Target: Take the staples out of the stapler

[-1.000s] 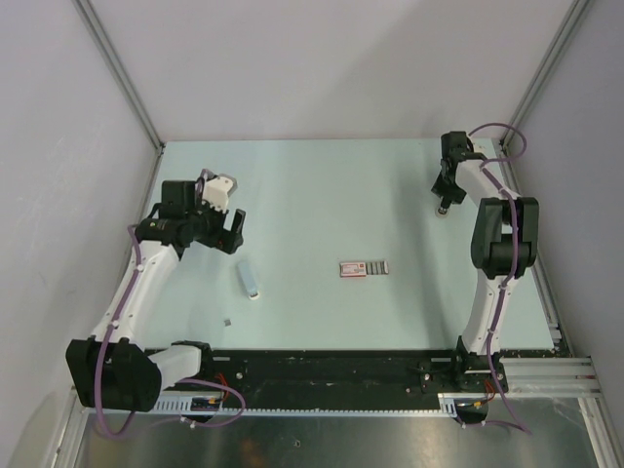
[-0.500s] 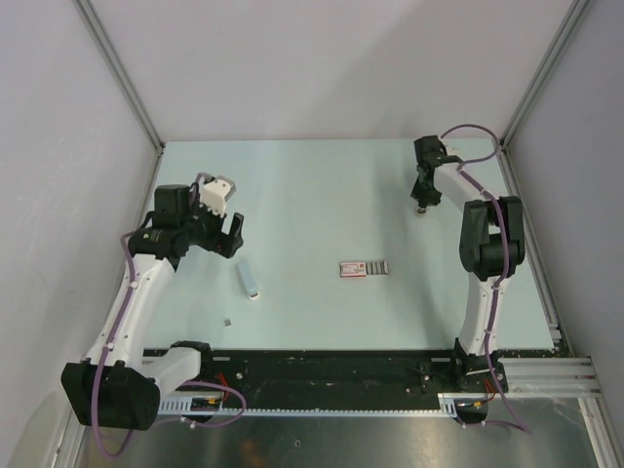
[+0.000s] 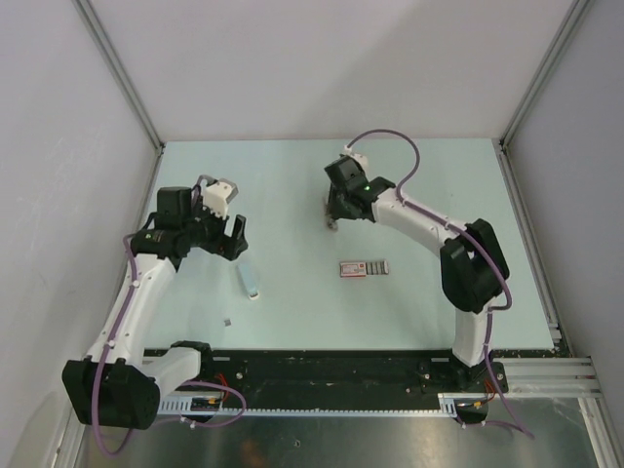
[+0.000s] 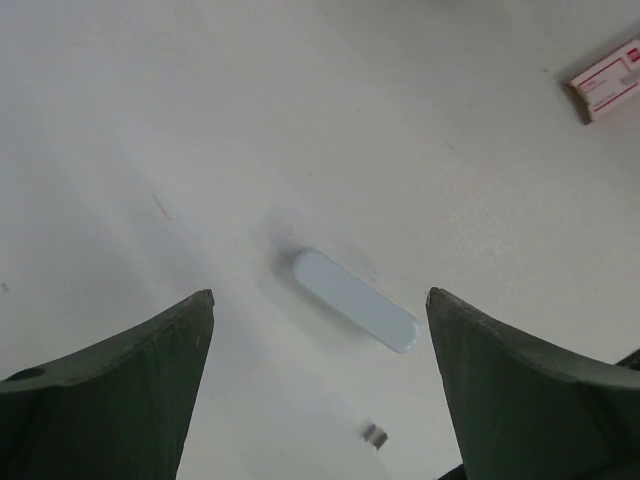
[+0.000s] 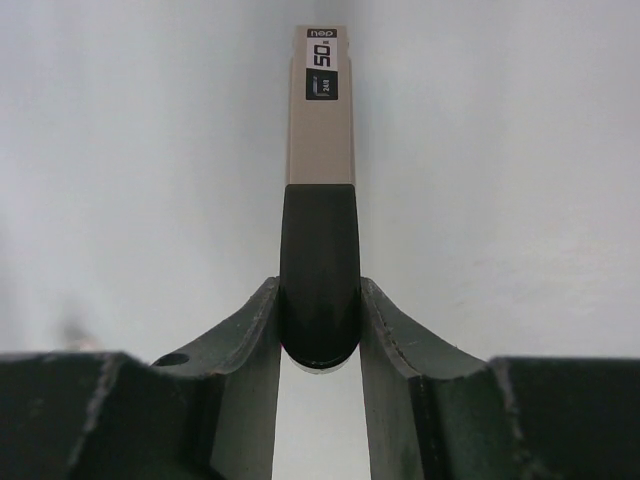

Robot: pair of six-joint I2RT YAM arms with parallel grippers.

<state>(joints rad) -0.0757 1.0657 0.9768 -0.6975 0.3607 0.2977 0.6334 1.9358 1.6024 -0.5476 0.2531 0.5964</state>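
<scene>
**Q:** Where are the staples at this moment?

**A:** A small grey ribbed block of staples [image 3: 378, 266] lies on the pale green table [image 3: 292, 175]. It touches a little red-and-white box [image 3: 353, 268], near the right gripper [image 3: 331, 216] on the fingers' near side. A tiny grey scrap [image 4: 375, 435], probably more staples, lies on the table well to the near side of the left gripper.

**Q:** What has just changed?

**A:** Within a second the right arm has swung from the far right corner to mid-table. Its fingers [image 5: 255, 340] are clenched on the black end of a slim beige stapler [image 5: 320, 120]. The left arm has barely stirred; its fingers are spread wide and hold nothing. My guess is that the stapler is being carried toward the pile. Whether staples remain inside, I cannot tell.

**Q:** Does one camera catch what another misses?

**A:** Only the right wrist view shows the grip and the stapler's printed label; from above, the stapler is a speck at the fingertips. The left wrist view shows a pale blue rounded oblong piece [image 4: 355, 313] lying flat between its fingers. I cannot tell what that piece is.
</scene>
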